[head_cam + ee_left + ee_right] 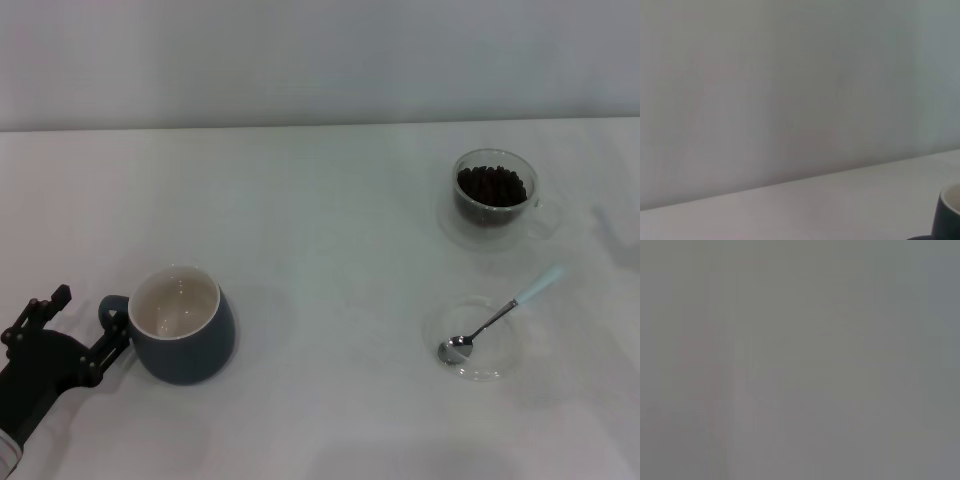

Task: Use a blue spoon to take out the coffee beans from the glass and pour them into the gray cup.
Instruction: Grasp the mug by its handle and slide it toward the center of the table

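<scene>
The gray cup (182, 327) stands at the front left of the white table, cream inside, with its loop handle toward my left gripper (92, 318). That gripper is open, its fingers spread on either side of the handle without closing on it. A sliver of the gray cup (950, 214) also shows in the left wrist view. At the back right the glass (496, 196) holds a heap of coffee beans (490, 185). The blue spoon (500, 317) lies with its bowl in a flat clear dish (497, 362), handle pointing back right. My right gripper is out of view.
The white table (330, 260) runs back to a plain pale wall (320, 60). Between the gray cup and the glass lies bare tabletop. The right wrist view shows only a flat grey field.
</scene>
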### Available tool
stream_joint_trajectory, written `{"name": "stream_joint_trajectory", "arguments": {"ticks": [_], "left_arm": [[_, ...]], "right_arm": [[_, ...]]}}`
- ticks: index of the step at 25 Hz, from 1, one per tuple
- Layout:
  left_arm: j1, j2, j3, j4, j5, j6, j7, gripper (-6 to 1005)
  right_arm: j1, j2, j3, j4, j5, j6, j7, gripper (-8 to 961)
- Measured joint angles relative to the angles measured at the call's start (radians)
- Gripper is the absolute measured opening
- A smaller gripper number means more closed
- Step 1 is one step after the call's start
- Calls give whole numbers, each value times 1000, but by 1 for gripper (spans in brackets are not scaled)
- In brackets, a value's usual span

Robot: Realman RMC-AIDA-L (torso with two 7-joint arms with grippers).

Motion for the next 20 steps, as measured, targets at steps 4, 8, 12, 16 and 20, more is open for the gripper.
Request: {"name": "stream_joint_trajectory", "arguments": {"ticks": [4, 8, 12, 16, 20], "left_arm": [[-3, 0, 0, 0, 0, 0, 2, 808], [-8, 0, 0, 1, 0, 0, 20, 730], [-15, -2, 0, 2, -1, 0, 41, 657], [-20, -4, 0, 8, 0, -1, 42, 530], [-20, -5, 0, 11, 0, -1, 43, 408]], "right_arm": [[2, 0, 0, 0, 3, 1, 0, 871], [3, 1, 0, 2, 14, 1, 0, 871], [3, 1, 0, 3, 15, 1, 0, 871], [3, 2, 0, 3, 15, 0, 0, 871], [3, 2, 0, 3, 15, 0, 0, 871]]}}
